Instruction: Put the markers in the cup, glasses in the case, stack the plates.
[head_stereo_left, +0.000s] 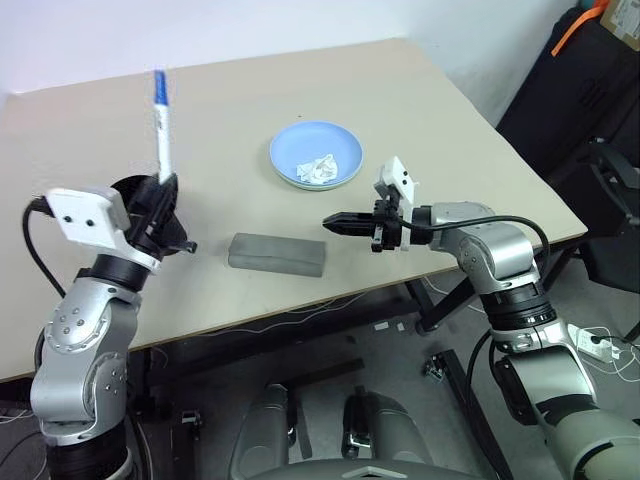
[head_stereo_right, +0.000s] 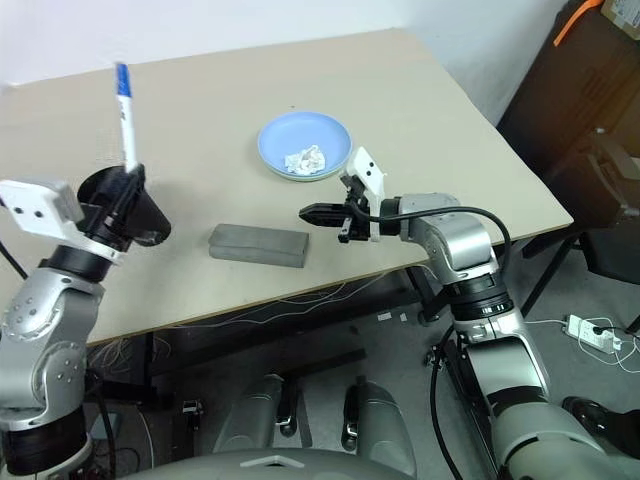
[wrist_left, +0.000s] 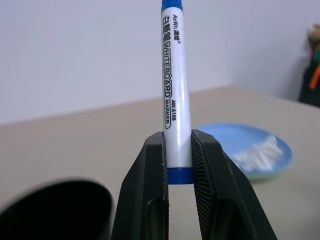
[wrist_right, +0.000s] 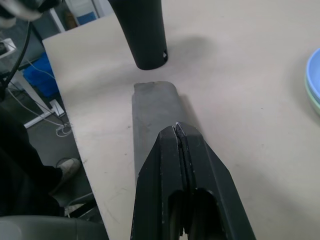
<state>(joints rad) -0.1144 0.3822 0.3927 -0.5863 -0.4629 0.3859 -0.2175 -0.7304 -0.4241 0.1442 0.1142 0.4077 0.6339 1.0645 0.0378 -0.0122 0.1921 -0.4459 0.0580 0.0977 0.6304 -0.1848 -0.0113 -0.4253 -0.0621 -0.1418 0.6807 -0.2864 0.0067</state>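
Observation:
My left gripper is shut on the lower end of a white marker with a blue cap, holding it upright above the table's left side. The black cup stands right below and behind that gripper; its rim shows in the left wrist view. The grey case lies shut near the front edge. My right gripper is shut and empty, pointing left just over the case's right end. The light blue plate sits on a green plate. The glasses are out of view.
A crumpled white tissue lies in the blue plate. The table's front edge runs just in front of the case. Dark bags stand beyond the table's right corner.

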